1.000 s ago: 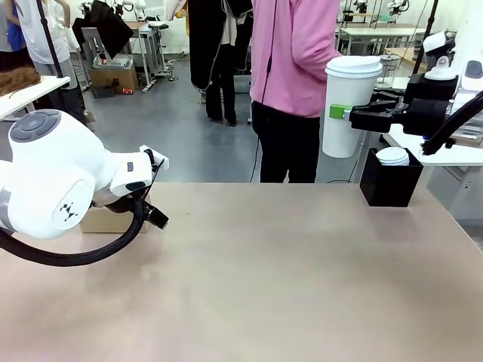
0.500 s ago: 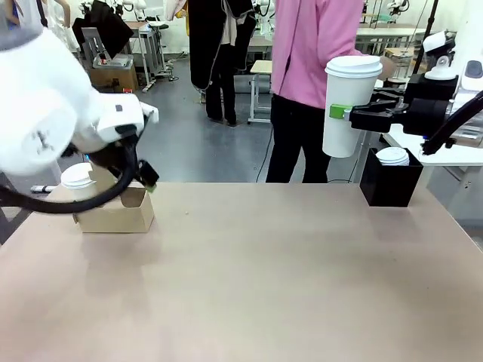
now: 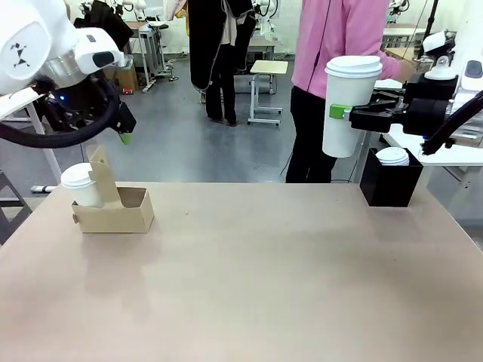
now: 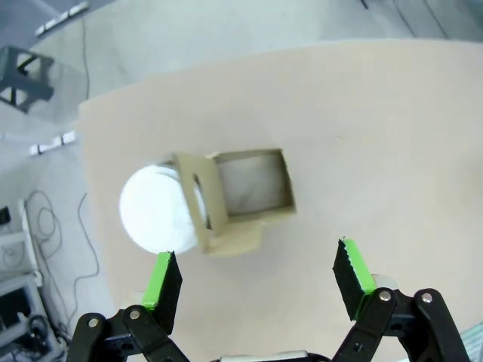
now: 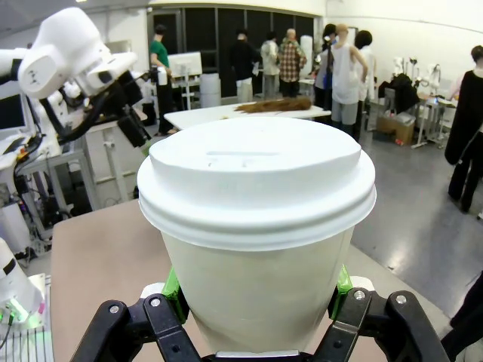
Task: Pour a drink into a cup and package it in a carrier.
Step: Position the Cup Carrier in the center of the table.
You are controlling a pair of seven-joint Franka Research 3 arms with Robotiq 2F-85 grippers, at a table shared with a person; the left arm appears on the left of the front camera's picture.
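We see the right gripper (image 3: 341,112) clamped around the cup (image 5: 256,226), which is tall, white and lidded. It is held upright, well above the bench (image 3: 264,271) near the far right corner (upright, we suppose, so nothing spills, and high enough to pass over the black box (image 3: 389,188) just below it). The left gripper (image 4: 255,279) hangs wide open with nothing between its pads, looking down at a slant on the carrier (image 4: 249,204). The carrier sits at the bench's far left, with a shorter lidded cup (image 3: 79,185) on one side of its handle panel and the compartment on the other side empty. We judge that the tall cup belongs in that free compartment, which is well apart from it across the bench. The bench top is plain matte beige. Beyond it are a grey floor (image 3: 189,143), a stool (image 3: 268,68), and a person in a pink top (image 3: 339,30) at the far side.
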